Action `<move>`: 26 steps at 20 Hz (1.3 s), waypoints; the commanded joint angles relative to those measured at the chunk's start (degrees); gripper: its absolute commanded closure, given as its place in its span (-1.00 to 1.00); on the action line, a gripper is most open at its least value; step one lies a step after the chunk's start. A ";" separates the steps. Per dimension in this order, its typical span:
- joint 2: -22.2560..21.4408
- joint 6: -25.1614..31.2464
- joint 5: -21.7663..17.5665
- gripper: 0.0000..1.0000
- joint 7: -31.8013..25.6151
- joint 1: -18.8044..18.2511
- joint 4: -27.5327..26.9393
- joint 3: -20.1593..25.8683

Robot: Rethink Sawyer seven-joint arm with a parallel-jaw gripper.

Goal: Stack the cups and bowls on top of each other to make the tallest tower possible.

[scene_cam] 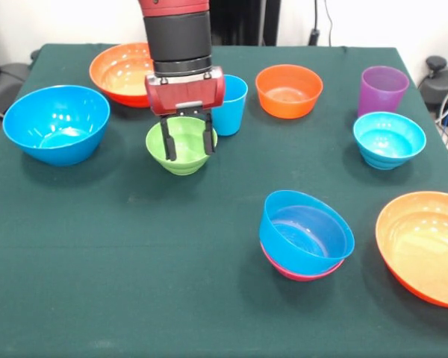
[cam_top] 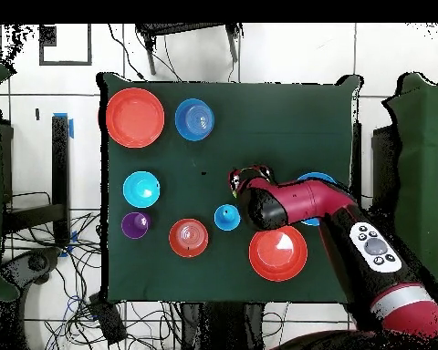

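Two bowls stacked so far, a small green one apparently next.
Left to right on the dark green desk (scene_cam: 134,261): the gripper (scene_cam: 187,140) hangs over the glossy green plastic bowl (scene_cam: 181,153), fingers (scene_cam: 166,142) spread and empty, apparently over its opening; the light blue plastic tumbler (scene_cam: 230,104) stands just behind; the tower (scene_cam: 305,237), blue bowl nested in pink, sits well apart. Next, likely: lower, clench, carry it over.

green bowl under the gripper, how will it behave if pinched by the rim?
The green bowl looks like glossy plastic, so probably light, stiff and a bit slippery. Its narrow base suggests it may tip if nudged. The gripper is open, fingers spread over the bowl.
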 commanded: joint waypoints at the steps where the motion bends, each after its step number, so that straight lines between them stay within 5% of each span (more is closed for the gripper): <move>1: 2.71 3.71 -3.69 -1.00 -5.92 0.41 0.19 1.99; 26: -0.05 0.62 -4.55 -1.00 -0.52 4.62 1.71 -2.64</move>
